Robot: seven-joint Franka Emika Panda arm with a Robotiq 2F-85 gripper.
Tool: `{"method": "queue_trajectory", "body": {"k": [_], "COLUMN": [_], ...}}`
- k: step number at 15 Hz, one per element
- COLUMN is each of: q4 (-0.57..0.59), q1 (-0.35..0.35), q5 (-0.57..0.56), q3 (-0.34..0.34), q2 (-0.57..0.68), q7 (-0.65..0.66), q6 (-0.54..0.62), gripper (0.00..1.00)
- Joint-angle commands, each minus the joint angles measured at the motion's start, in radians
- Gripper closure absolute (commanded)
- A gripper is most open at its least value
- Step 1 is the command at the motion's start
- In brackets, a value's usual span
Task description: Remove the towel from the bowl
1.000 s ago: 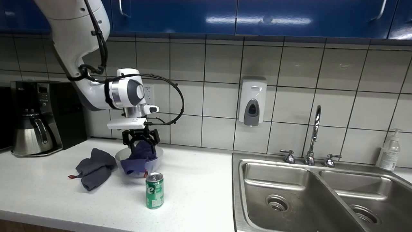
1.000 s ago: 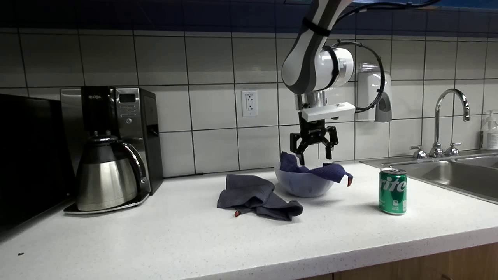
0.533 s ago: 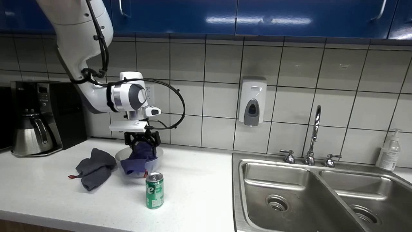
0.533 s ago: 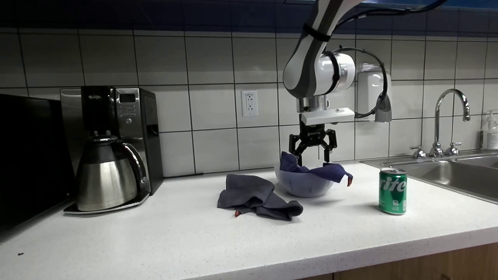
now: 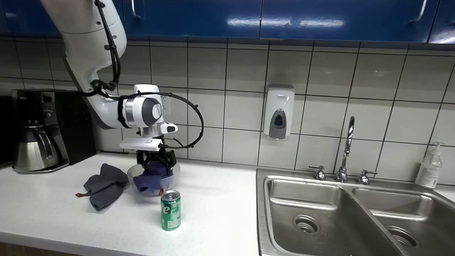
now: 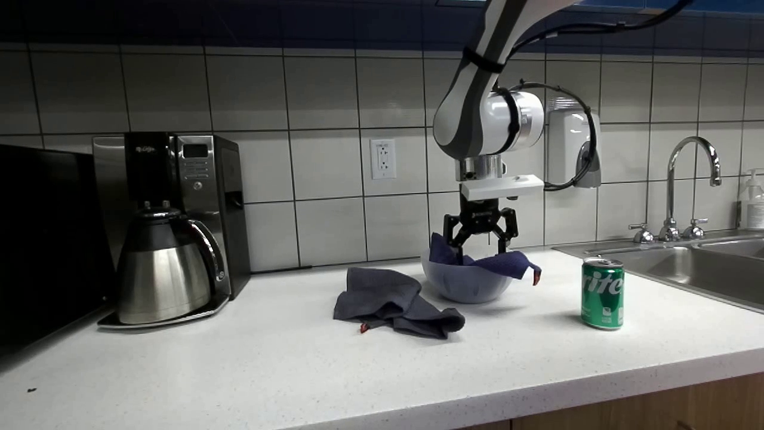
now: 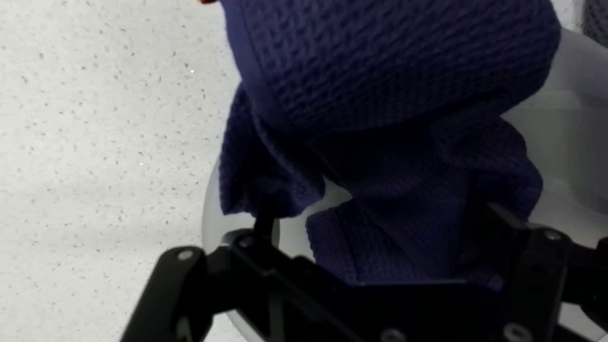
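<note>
The purple-blue towel (image 5: 147, 182) is bunched in the pale translucent bowl (image 5: 132, 174), with one end hanging over the rim. In an exterior view the towel (image 6: 504, 264) drapes over the right rim of the bowl (image 6: 465, 286), its red tag hanging outside. My gripper (image 6: 481, 252) points down into the bowl, its fingers wide apart and its fingertips partly hidden behind towel and rim. In the wrist view the towel (image 7: 389, 66) fills the middle, and part of it lies between the open fingers of the gripper (image 7: 380, 218). Whether the fingertips touch the cloth cannot be told.
A dark grey towel (image 5: 106, 186) lies on the counter against the bowl's side. A green soda can (image 5: 171, 210) stands in front of the bowl. A coffee maker (image 6: 173, 239) stands to one side, a sink (image 5: 261, 213) to the other. The tiled wall (image 6: 328, 233) is close behind.
My gripper has moved down, its open fingers going from above the bowl to inside it among the towel. The towel, bowl, can and grey towel have not moved.
</note>
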Motion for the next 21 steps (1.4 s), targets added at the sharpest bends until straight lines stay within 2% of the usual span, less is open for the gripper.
{"method": "queue_trajectory", "body": {"k": [1,12,13,14,21], "q4": [0.000,-0.006,-0.007,-0.009,-0.017], "q1": [-0.003,0.001,0.001,0.001,0.004], "q5": [0.026,0.011,0.009,0.008,-0.003], "q3": [0.018,0.012,0.012,0.013,0.008], "q2": [0.015,0.047,0.045,0.044,0.035], "q7": [0.007,-0.006,-0.008,-0.012,-0.015], "q6": [-0.012,0.004,0.008,0.012,0.021], "gripper": [0.00,0.00,0.10,0.26,0.80]}}
